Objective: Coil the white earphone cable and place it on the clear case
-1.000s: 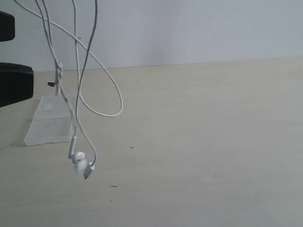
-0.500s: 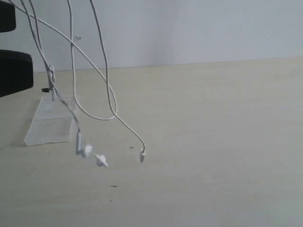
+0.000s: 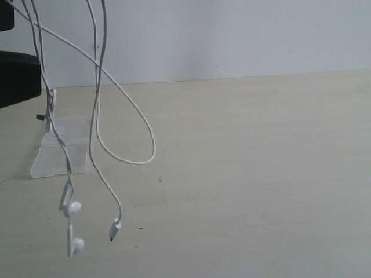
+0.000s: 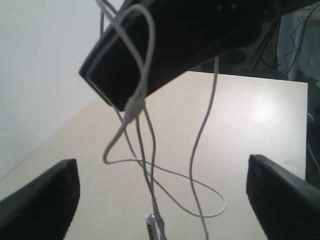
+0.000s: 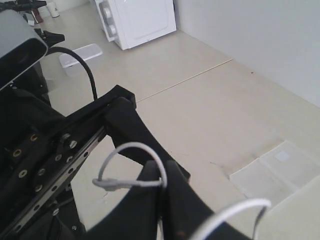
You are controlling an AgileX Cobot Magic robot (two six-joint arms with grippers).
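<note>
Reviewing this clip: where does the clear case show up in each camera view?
Exterior view: clear case, mid-left on the table, crossed by hanging strands.
Left wrist view: not in it.
Right wrist view: lower right, lying open on the table.
Shared landmark: the white earphone cable, seen in all three.

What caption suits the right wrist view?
Right gripper shut on a loop of the white earphone cable, the clear case lying open beyond.
</note>
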